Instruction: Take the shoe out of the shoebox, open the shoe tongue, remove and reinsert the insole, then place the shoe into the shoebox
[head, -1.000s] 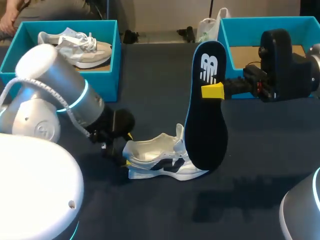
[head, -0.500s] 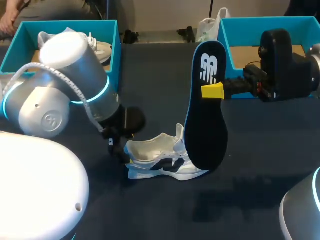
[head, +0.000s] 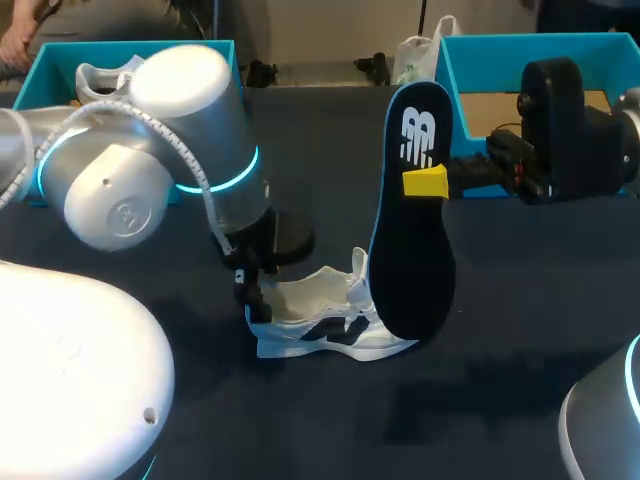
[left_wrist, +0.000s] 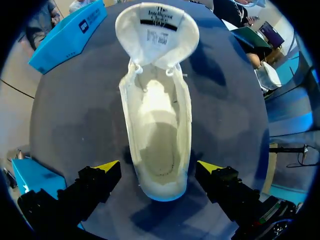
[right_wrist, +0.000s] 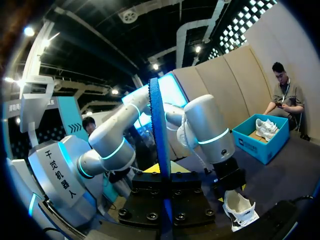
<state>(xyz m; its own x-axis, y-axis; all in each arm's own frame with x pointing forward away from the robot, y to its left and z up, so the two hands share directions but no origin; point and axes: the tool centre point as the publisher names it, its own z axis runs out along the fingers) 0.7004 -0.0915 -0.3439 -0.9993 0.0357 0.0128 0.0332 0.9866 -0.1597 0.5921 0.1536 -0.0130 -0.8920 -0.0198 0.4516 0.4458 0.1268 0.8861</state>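
Right now the white sneaker (head: 330, 325) sits on its sole on the dark table (head: 520, 340), near the middle and outside both teal boxes. Its tongue (left_wrist: 157, 27) is flipped out past the toe, so my left wrist camera looks straight down into the pale inside.

My left gripper (left_wrist: 157, 172) hangs over the heel with its fingers spread. One yellow tip stands on each side of the heel, neither touches it, and it grips nothing.

My right gripper (head: 425, 182) has the dark blue insole (head: 412, 210) clamped and standing upright. One yellow finger lies on the printed face. The other is hidden behind it, though the right wrist camera shows the insole running edge-on down between the fingers. Its lower end overlaps the sneaker's toe, and I cannot tell whether they touch.

At the far left, the left shoebox (head: 55, 62) holds a second pale sneaker (head: 100, 78), partly behind my left arm. The right shoebox (head: 455, 60) stands at the far right, behind my right gripper.
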